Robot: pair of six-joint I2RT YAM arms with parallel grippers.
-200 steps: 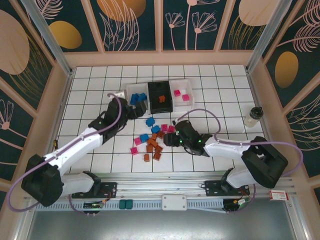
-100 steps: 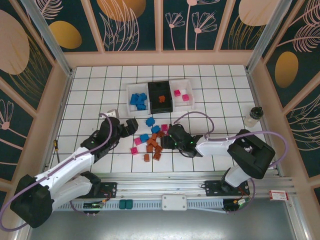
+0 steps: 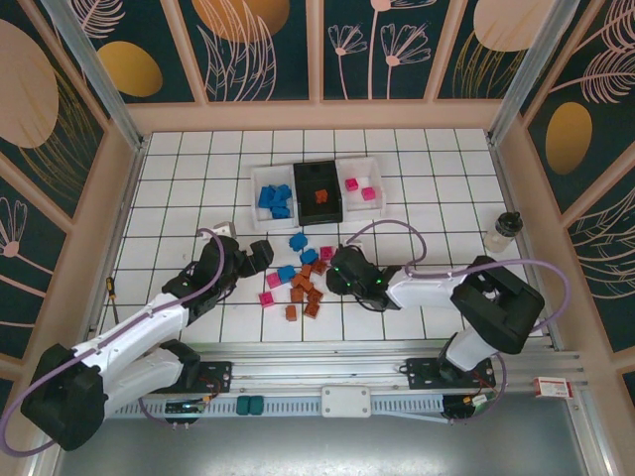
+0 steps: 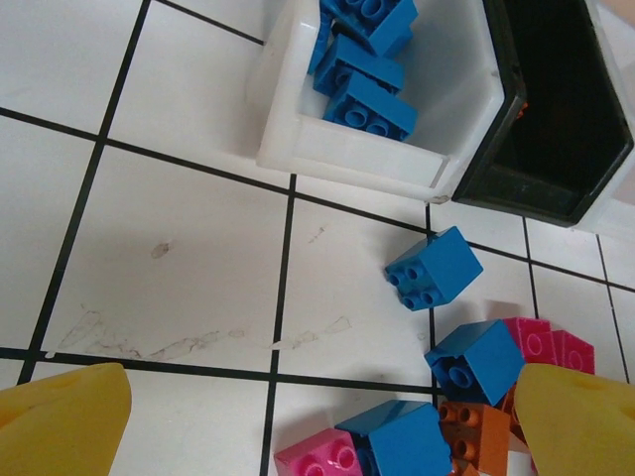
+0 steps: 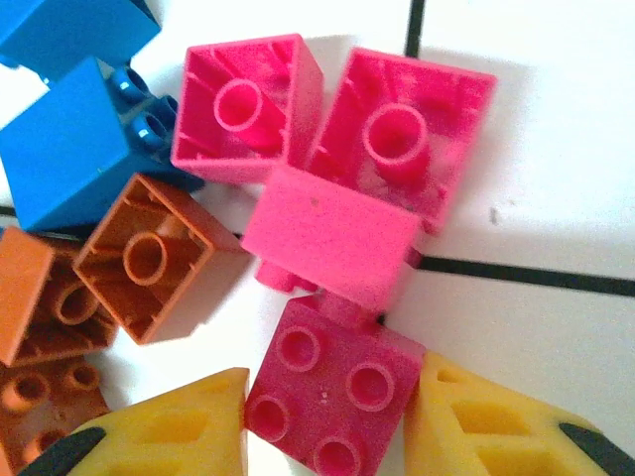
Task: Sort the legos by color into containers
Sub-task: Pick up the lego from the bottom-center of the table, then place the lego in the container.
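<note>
While the right hand (image 5: pixel 327 416) pinches a pink lego (image 5: pixel 332 392), other legos (image 5: pixel 332 238) pressing close, left hand (image 4: pixel 317 416) spread wide

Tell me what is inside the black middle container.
One orange brick lies in the black container. In the left wrist view its interior is mostly shadow, so anything else on its floor cannot be made out.

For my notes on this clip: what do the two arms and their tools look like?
Both the left arm and the right arm have white link shells with black joints and bases. A lavender cable loops along each. The left tool and the right tool are black-bodied with yellow fingers; the right ones show dark patches.
</note>
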